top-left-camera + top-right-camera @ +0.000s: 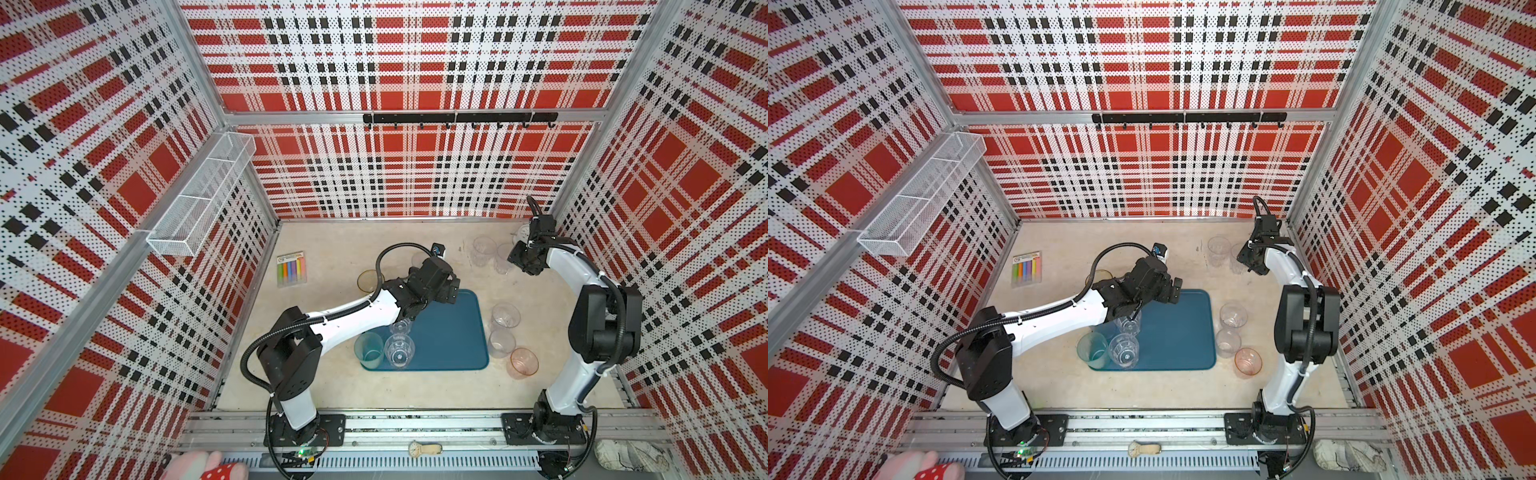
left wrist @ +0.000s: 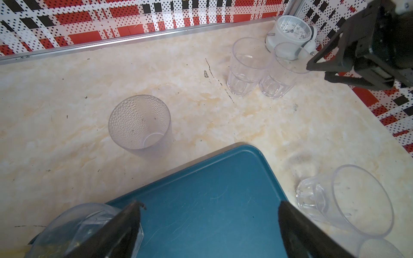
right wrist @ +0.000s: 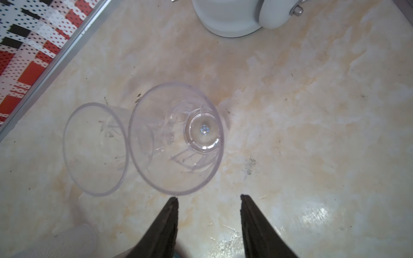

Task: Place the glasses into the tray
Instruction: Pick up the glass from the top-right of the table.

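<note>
The left gripper (image 2: 210,204) is being held over the tray (image 2: 223,178), the right gripper (image 3: 209,197) beyond it, both spread and empty. Three glasses (image 1: 400,351) are being counted in it, about seven outside.

Your tray (image 1: 449,332) sits mid-tabletop (image 1: 332,395) with three glasses (image 1: 400,351) on its left end. Right of the tray, a row of glasses (image 1: 502,343) stands on the tabletop. Behind that row, near the far right corner, a pair of glasses (image 2: 248,64) stands side by side just before the clock (image 2: 290,29).
</note>
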